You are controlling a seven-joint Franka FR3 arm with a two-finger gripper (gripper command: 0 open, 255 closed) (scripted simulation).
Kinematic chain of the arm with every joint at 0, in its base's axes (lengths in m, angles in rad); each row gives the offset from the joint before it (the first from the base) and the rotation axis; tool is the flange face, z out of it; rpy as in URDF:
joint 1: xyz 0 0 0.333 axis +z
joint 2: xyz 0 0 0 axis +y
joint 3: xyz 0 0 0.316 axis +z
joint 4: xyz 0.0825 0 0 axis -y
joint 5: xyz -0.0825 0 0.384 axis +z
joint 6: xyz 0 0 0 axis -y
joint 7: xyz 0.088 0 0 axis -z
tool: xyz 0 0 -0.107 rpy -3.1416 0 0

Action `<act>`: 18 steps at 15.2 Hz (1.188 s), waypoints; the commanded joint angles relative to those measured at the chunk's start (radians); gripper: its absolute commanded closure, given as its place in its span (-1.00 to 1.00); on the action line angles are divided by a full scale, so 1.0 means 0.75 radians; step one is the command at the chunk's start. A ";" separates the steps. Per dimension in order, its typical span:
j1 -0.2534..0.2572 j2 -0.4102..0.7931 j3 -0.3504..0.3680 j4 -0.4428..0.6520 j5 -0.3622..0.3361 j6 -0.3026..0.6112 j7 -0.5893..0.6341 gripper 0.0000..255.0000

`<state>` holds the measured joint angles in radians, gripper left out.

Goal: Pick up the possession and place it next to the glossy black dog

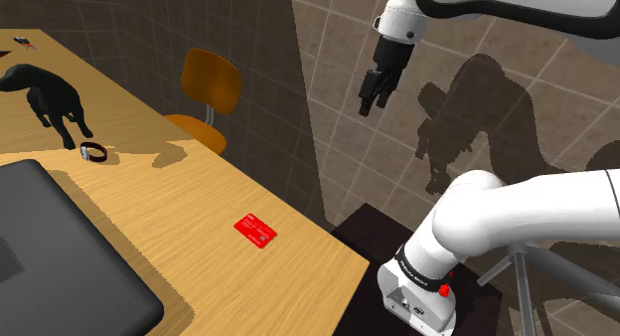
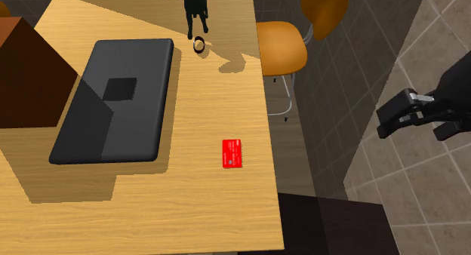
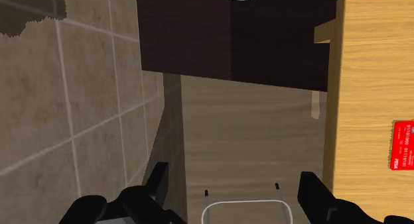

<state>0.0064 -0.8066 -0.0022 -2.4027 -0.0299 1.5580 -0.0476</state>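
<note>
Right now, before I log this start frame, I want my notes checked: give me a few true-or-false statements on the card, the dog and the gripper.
1. The red card lies flat on the wooden table. True.
2. The gripper is shut on the card. False: it is open, in the air beyond the table's edge.
3. A small band lies by the black dog. True.
4. The orange chair stands on the table. False: it stands on the floor beside it.

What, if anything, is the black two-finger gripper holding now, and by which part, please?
Nothing: the black two-finger gripper hangs open in midair beside the wooden table, while the flat red card lies on it.
</note>
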 commanded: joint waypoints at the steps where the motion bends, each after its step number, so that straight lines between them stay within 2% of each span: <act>1: 0.000 0.000 0.000 0.000 0.000 0.000 0.000 -1.00; 10: 0.139 -0.229 0.230 -0.408 0.192 0.443 0.201 -1.00; 14: 0.220 -0.253 0.369 -0.542 0.285 0.674 0.304 -1.00; 18: 0.292 -0.202 0.535 -0.637 0.372 0.937 0.419 -1.00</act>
<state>0.2123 -0.9751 0.3627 -2.8681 0.2313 2.2031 0.2402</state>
